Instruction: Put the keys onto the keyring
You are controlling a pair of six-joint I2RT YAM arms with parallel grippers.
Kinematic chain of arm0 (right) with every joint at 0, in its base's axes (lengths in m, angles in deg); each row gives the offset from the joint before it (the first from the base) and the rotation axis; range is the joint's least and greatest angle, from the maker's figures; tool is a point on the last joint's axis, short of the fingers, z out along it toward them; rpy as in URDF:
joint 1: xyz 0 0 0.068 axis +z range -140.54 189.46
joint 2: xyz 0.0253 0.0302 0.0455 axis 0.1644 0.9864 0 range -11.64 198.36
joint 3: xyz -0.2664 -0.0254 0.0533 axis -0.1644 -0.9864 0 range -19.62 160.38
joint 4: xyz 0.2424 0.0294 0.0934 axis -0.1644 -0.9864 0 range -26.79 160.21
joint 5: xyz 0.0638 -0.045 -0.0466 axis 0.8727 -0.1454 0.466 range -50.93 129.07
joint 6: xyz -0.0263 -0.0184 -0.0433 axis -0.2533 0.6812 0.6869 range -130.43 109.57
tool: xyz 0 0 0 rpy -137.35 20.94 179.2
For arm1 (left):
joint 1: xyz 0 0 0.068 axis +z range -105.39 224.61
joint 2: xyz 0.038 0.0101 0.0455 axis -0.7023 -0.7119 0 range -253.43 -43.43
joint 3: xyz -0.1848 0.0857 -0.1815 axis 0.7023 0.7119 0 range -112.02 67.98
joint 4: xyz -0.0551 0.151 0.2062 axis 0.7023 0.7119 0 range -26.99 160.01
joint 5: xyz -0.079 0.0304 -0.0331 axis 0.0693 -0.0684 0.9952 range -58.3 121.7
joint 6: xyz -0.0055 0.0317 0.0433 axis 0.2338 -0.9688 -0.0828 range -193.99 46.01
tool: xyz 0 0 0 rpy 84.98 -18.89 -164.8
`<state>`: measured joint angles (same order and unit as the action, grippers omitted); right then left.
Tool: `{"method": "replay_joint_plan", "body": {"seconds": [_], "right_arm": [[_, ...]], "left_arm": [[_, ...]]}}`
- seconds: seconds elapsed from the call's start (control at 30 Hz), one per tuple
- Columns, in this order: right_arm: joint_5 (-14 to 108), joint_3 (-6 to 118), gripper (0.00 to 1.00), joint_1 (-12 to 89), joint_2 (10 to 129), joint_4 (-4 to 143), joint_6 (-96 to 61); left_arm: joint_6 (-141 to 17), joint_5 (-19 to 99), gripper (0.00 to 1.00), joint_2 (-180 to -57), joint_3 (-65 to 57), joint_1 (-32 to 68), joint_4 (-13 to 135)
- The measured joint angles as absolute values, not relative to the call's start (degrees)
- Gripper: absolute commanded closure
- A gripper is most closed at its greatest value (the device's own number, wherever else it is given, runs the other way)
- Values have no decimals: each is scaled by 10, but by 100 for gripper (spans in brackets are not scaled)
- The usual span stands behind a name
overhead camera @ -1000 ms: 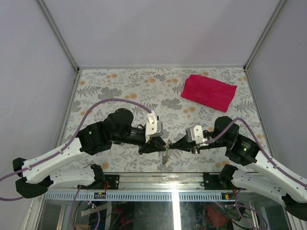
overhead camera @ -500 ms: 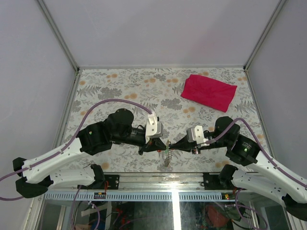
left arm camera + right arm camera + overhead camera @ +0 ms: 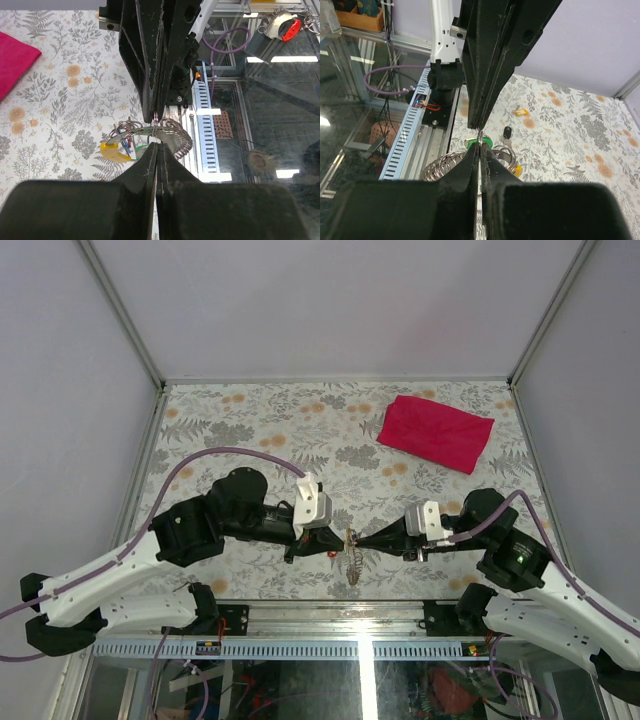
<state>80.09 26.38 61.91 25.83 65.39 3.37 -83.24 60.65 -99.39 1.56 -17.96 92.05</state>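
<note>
The keyring point(image 3: 350, 538) is held off the table between both grippers near the front edge, its coiled strand point(image 3: 355, 566) hanging down. My left gripper point(image 3: 338, 544) is shut on its thin metal ring from the left. My right gripper point(image 3: 362, 540) is shut on it from the right, tip to tip. In the left wrist view my gripper point(image 3: 156, 146) pinches the ring point(image 3: 142, 131), with yellow tag point(image 3: 113, 152) and green tag point(image 3: 142, 148) below it. In the right wrist view my gripper point(image 3: 480, 148) meets the green tag point(image 3: 487, 144); a small black key point(image 3: 507, 132) sits just behind.
The big red cloth point(image 3: 435, 432) lies at the back right of the flowered table point(image 3: 240, 430). A loose yellow tag point(image 3: 521, 111) lies on the table. The metal front rail point(image 3: 330, 615) runs just below the grippers. White walls close in left and right.
Both arms have drawn back a little, left arm leftward and right arm rightward, still pinching the keyring. The hanging strand has shifted slightly right, and a red tag now shows under the left gripper.
</note>
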Motion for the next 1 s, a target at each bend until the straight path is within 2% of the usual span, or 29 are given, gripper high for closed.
{"method": "replay_joint_plan", "body": {"seconds": [0.37, 1.0], "right_arm": [[768, 237, 100, 619, 239, 721, -18], [680, 101, 100, 619, 223, 1026, -229]], "left_arm": [[-825, 585, 100, -982, 20, -180, 897], [-778, 539, 100, -951, 77, -179, 795]]}}
